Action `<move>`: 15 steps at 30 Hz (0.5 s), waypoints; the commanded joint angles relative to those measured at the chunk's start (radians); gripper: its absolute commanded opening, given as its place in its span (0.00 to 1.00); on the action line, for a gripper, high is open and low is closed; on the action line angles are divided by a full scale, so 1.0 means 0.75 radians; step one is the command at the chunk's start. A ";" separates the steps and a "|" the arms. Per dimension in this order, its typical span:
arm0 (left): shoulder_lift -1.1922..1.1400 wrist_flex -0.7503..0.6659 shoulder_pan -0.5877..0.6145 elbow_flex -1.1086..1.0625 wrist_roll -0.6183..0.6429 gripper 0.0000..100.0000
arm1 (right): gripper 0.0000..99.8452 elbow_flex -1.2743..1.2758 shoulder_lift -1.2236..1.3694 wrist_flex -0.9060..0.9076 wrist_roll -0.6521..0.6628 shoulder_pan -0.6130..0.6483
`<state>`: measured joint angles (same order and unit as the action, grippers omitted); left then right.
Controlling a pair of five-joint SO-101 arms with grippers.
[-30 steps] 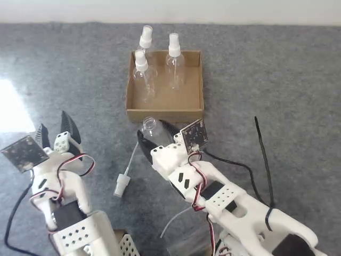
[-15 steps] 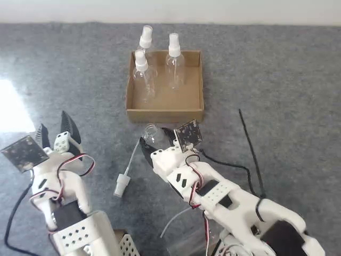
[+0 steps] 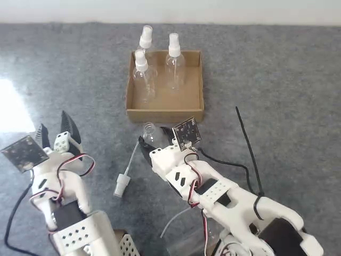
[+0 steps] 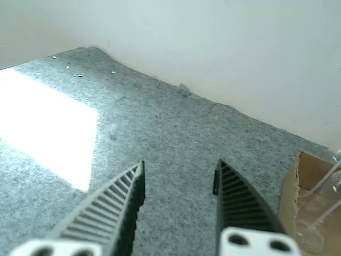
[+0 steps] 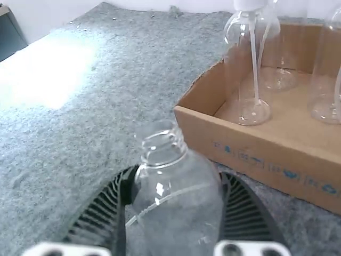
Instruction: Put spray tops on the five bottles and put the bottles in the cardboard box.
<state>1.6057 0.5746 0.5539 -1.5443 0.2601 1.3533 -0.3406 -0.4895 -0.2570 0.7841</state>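
A clear bottle without a top [image 3: 149,131] [image 5: 173,186] stands on the grey carpet just in front of the cardboard box [image 3: 129,93] [image 5: 256,149]. My right gripper [image 3: 154,142] [image 5: 177,180] is shut on its body, one finger on each side. Three bottles with white spray tops [image 3: 141,72] [image 3: 174,61] [image 3: 145,38] stand in the box. A loose spray top [image 3: 122,183] lies on the carpet with its tube pointing toward the held bottle. My left gripper [image 3: 53,124] [image 4: 179,165] hovers open and empty at the near left.
A black cable [image 3: 248,146] runs from the right arm across the carpet on the right. Something clear [image 3: 184,240] lies partly hidden under the right arm's base. A bright light patch [image 4: 42,128] falls on the carpet at the left.
My right gripper's fingers have stayed shut around the uncapped bottle, and the arm and its black cable have shifted slightly left. The left arm has kept still.
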 commanded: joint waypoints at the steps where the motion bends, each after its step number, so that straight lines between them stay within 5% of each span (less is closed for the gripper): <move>1: 0.018 -0.037 0.004 0.009 0.010 0.20 | 0.10 -0.059 0.009 -0.011 0.108 -0.017; 15: 0.018 -0.037 0.004 0.009 0.010 0.20 | 0.14 -0.068 -0.175 0.310 0.123 -0.019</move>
<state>1.6057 0.5746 0.5539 -1.5443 0.2601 1.3303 -0.3913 -0.3590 -0.1818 0.7841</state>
